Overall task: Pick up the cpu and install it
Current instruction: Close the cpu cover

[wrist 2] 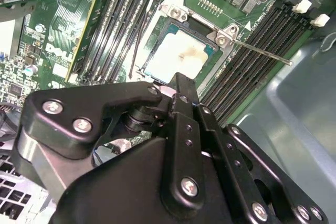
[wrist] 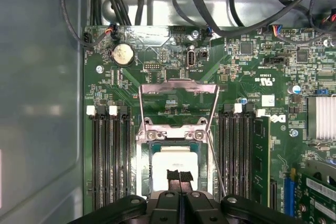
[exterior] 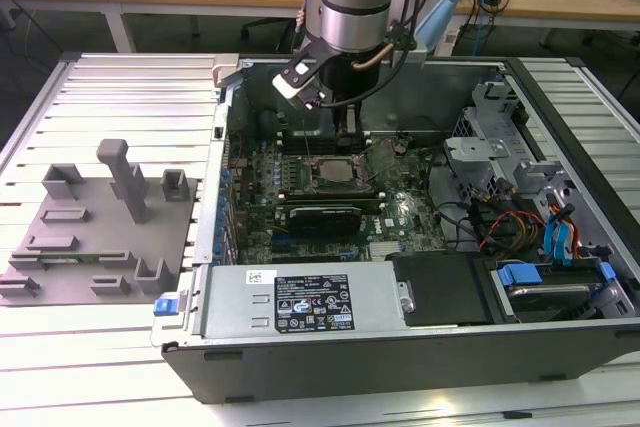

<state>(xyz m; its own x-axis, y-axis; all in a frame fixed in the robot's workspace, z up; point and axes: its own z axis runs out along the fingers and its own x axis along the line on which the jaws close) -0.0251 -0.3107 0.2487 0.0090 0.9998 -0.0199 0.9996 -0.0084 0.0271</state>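
Note:
The cpu (wrist: 175, 162) is a silver-white square lying flat in the motherboard socket (wrist: 143, 167), with a faint brown smear on its top (wrist 2: 178, 53). The socket's metal load plate (wrist: 178, 88) stands open behind it, and the thin lever (wrist 2: 262, 52) sticks out to the side. My gripper (wrist: 180, 178) hangs just above the cpu's near edge with its dark fingertips pressed together and nothing between them. In the exterior view the gripper (exterior: 347, 135) is inside the open computer case, above the socket (exterior: 335, 175).
Memory slots (wrist: 110, 156) flank the socket on both sides. Cables (wrist: 220, 3) run along the case wall. A power supply (exterior: 300, 299) lies at the case front and drive bays (exterior: 500, 162) at the exterior view's right. Grey fixture blocks (exterior: 100, 217) stand outside the case at the exterior view's left.

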